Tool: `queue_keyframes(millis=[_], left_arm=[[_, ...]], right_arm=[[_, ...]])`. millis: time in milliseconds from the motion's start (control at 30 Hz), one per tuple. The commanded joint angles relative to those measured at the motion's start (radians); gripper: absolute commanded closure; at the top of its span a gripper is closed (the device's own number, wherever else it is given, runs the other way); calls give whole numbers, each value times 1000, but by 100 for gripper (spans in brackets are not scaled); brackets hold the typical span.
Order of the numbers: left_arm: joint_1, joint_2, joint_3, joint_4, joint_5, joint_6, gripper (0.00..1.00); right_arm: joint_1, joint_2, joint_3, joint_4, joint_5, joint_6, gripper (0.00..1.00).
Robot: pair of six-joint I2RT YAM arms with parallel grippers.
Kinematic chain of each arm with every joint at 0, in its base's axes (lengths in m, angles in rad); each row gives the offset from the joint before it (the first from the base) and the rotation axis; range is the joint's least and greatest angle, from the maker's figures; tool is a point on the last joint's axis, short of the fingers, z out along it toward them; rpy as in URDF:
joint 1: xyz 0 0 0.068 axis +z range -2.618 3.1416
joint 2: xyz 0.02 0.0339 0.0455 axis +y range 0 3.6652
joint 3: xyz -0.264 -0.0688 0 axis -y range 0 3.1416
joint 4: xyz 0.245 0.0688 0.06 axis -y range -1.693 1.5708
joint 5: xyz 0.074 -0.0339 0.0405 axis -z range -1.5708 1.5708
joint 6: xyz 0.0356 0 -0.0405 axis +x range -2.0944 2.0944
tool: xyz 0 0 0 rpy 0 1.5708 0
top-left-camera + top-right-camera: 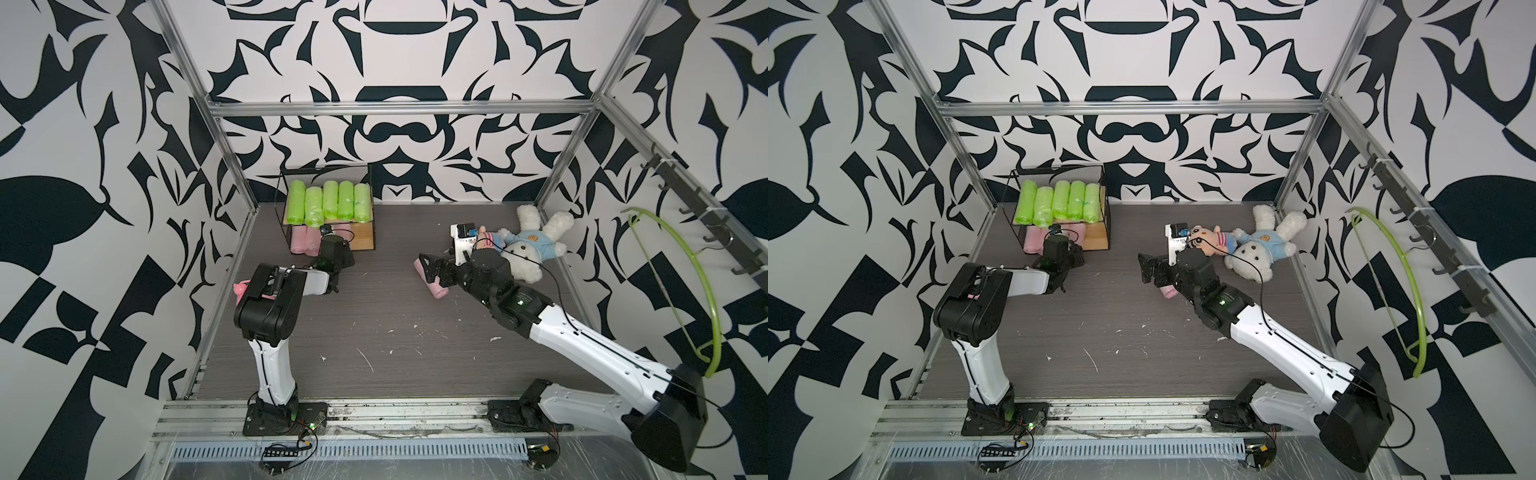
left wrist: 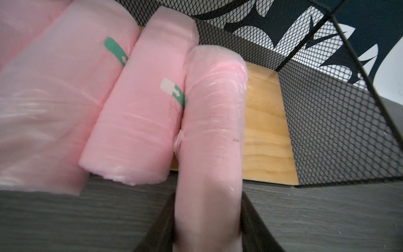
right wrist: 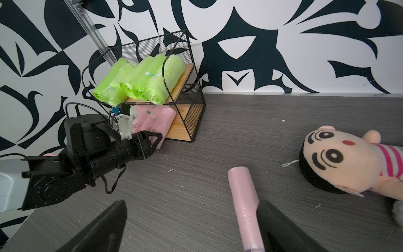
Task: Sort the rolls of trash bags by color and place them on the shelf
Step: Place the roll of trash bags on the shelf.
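— While the left gripper (image 2: 207, 196) clamps one pink roll (image 2: 213, 122) at the shelf's (image 3: 197, 113) lower board, what of the right gripper (image 3: 193, 203)?
— Fingers (image 3: 281, 224) wide, empty, straddling a loose pink roll (image 3: 244, 196) at the table's (image 1: 374, 332) middle. Five green rolls (image 1: 330, 201) above, three pink rolls (image 2: 135, 109) below.

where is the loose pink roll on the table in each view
Top view: loose pink roll right of centre, under the right fingers.
Top view: roll in the same spot, only its end showing.
Left wrist: not in it.
Right wrist: roll lying beside the doll.
Shared landmark: the shelf, in every view.
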Motion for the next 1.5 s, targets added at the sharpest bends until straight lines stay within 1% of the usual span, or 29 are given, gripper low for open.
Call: queue_keyframes(millis=[0, 167, 500, 667, 833, 1033, 1167, 1367, 1467], left_arm=[[4, 12, 31, 66, -21, -14, 70], [4, 20, 49, 45, -34, -5, 64], [3, 21, 66, 25, -41, -10, 57], [3, 1, 50, 26, -42, -18, 50], [4, -25, 23, 23, -45, -44, 40], [2, -75, -42, 38, -21, -94, 32], [3, -129, -95, 33, -5, -132, 29], [3, -233, -201, 1, 18, -196, 28], [3, -285, -253, -31, 81, -236, 30]], right_arm=[[1, -34, -4, 16, -1, 11, 2], [1, -34, -5, 12, 3, 9, 2], [1, -38, -5, 12, -3, 18, 2], [1, -56, -11, 3, -1, 24, 3], [0, -72, -18, 0, 1, 28, 3], [0, -80, -27, 3, 1, 29, 3], [1, -84, -28, 4, -4, 35, 3], [3, -101, -40, 5, -11, 44, 3], [1, -115, -44, -14, -1, 35, 3]])
